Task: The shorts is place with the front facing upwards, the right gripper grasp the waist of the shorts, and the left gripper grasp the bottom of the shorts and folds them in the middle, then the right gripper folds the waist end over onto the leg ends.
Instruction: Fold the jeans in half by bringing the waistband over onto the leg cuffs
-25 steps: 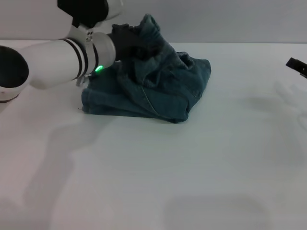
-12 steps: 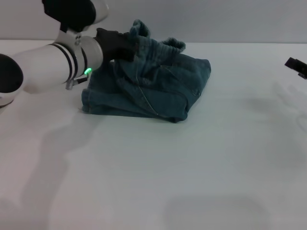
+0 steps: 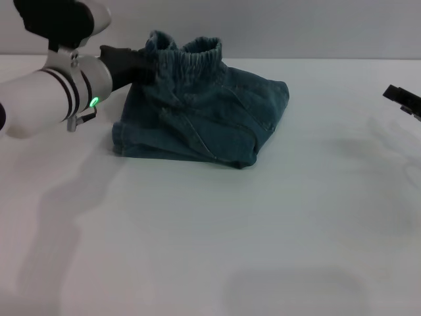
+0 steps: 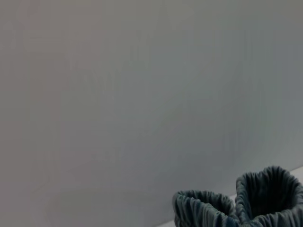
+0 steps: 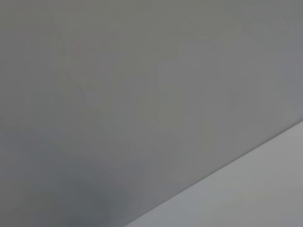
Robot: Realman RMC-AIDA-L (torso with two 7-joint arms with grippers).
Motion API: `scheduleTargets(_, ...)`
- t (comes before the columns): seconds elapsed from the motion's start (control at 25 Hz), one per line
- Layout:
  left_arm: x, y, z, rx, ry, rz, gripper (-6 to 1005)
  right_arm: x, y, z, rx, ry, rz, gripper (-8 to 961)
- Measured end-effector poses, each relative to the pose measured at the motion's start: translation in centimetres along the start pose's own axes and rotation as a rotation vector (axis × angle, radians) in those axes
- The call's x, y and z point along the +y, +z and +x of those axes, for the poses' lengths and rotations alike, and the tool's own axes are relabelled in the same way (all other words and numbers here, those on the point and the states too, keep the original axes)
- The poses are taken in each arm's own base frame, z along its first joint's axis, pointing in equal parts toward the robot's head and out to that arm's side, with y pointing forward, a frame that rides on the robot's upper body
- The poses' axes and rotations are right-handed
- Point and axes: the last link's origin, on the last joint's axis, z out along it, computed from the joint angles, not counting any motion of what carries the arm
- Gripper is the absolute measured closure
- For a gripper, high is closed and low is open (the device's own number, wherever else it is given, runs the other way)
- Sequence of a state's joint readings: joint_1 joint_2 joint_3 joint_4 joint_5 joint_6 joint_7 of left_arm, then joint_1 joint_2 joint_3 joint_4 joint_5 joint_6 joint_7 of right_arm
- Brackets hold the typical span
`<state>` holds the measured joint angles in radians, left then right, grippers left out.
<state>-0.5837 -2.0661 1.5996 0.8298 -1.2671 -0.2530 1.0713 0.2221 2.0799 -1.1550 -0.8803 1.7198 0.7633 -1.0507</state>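
The shorts [image 3: 204, 115] sit as a folded denim bundle toward the far left of the white worktop [image 3: 263, 230], and the action is all at their far left corner. The left gripper [image 3: 135, 62] comes in from the left, its black jaws pinched on the gathered waistband [image 3: 187, 56], holding that ruffled edge up off the pile. In the left wrist view the same band [image 4: 236, 203] pokes up as two pleated humps against the grey wall. So the cloth lies straight out from the jaws, toward the robot's right, with the raised band running across the back of the bundle and the layered folds spilling down toward the front edge.

Over on the far right, the right gripper [image 3: 402, 99] is just a dark sliver at the frame's border, well apart from the denim; whether its jaws are spread or together, I can't tell. Its wrist view shows only wall and bare worktop.

By my reckoning the left arm is plainly the nearer one, and wherever that lifted waistband goes next depends on it. The leg hems are buried somewhere in the folds; I can't pick them out.
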Motion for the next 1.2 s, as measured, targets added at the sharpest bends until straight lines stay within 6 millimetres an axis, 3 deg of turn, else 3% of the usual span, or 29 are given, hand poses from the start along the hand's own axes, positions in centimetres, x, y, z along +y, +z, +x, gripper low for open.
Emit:
scheduleTargets(0.48,-2.0,-1.7,-2.6,-0.008,-0.109,0.083,876,0.8,0.8,0.2,0.034,-0.003,-0.032,355)
scheduleTargets(1.2,-2.1,-2.0,-4.0,-0.038,-0.166,0.082,873,1.3,1.2,0.9,0.069,0.001,-0.062,356)
